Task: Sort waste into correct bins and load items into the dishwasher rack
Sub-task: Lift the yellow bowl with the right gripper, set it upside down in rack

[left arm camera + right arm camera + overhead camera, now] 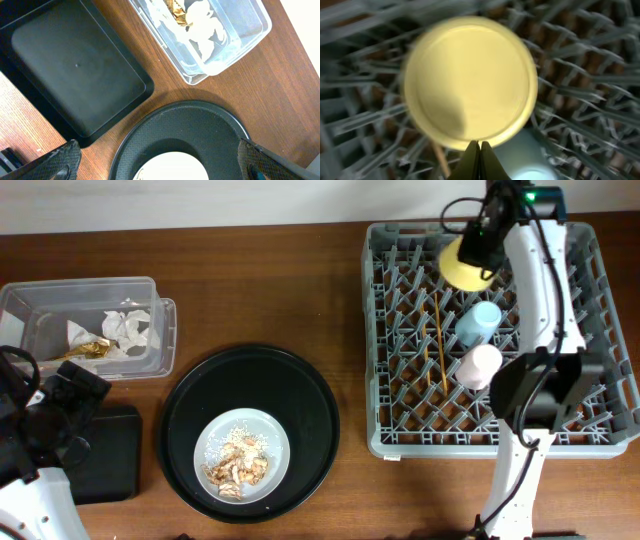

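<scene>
The grey dishwasher rack [400, 435] at the right holds wooden chopsticks [437, 340], a light blue cup [479, 322] and a pink cup [481, 366]. My right gripper [480, 258] is shut on the rim of the yellow bowl [458, 270] over the rack's far side. In the right wrist view the closed fingers [480, 146] pinch the bowl's [470, 80] edge. My left gripper [160, 167] is open and empty above the flat black tray. Napkins [130, 328] and the gold wrapper [90, 352] lie in the clear tub [45, 300]. The flat black tray [75, 70] holds nothing.
The plate sits in a large round black tray [310, 410], whose rim [200, 120] also shows in the left wrist view, next to the clear tub [250, 30]. My left arm [40, 430] covers part of the flat black tray [110, 455] at the table's front left.
</scene>
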Controlling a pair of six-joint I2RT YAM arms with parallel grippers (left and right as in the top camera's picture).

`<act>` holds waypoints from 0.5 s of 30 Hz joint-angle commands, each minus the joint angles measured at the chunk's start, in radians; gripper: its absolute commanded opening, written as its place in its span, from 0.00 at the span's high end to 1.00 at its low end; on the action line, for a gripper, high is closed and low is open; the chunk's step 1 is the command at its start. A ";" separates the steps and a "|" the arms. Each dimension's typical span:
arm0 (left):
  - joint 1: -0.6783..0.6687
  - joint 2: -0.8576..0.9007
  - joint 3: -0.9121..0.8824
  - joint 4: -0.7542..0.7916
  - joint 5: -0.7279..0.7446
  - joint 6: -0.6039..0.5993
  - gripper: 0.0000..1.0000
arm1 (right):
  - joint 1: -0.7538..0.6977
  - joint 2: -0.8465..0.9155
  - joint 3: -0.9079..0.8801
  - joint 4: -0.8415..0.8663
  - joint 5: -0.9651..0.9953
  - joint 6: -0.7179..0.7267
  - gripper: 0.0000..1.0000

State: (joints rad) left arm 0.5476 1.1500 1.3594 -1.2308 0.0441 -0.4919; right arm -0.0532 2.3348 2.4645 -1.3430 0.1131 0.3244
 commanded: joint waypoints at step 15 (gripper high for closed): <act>0.005 0.000 0.003 0.002 -0.007 -0.009 0.01 | -0.014 0.036 0.005 0.135 -0.124 0.021 0.96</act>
State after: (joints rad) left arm 0.5476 1.1500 1.3594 -1.2308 0.0441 -0.4919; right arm -0.0704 2.3363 2.4645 -1.2358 0.0006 0.3397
